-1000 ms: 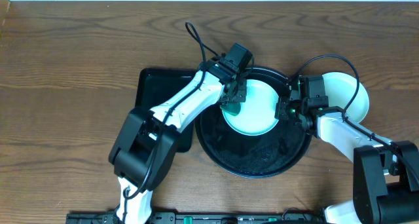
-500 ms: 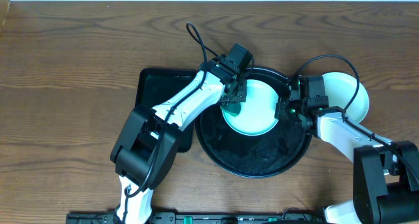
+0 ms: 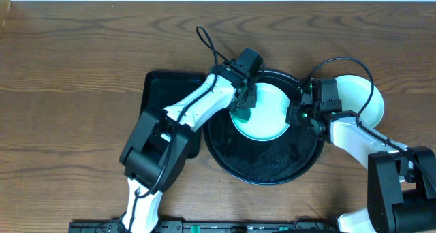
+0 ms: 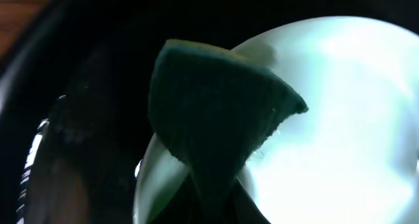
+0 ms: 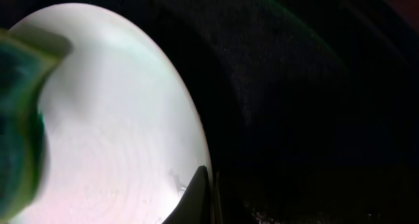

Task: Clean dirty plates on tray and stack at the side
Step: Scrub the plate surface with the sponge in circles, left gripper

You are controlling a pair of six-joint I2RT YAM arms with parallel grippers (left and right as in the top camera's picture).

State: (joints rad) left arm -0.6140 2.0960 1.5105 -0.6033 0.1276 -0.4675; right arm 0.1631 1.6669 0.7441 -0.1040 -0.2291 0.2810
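Black and low-rimmed, the round tray (image 3: 259, 163) sits in the middle of the wooden table (image 3: 68, 69). On its far half we see one mint-green plate (image 3: 269, 117) lying flat.

We find the left gripper (image 3: 242, 106) at that plate's left edge, its jaws pressed together on a dark green sponge (image 3: 241, 113). From the left wrist view the sponge shows as a folded wedge, pinched at its narrow end. Its broad end lies over the spot where the plate's rim meets the tray. Whether it touches the glaze we cannot tell.

The right gripper (image 3: 298, 113) is at the opposite, right edge of the same plate. In the right wrist view we see its dark fingertips (image 5: 200, 194) drawn together on the plate's rim, with no gap between them. The plate's surface there is pale and glossy with faint circular rings, and the sponge is a green blur at the far side.

Just right of the round tray a white plate (image 3: 364, 100) rests on the table, partly under the right arm. We cannot tell whether it is one plate or several.

A rectangular tray (image 3: 162, 95), also black, lies beside the round tray on its left, with the left arm passing over it.
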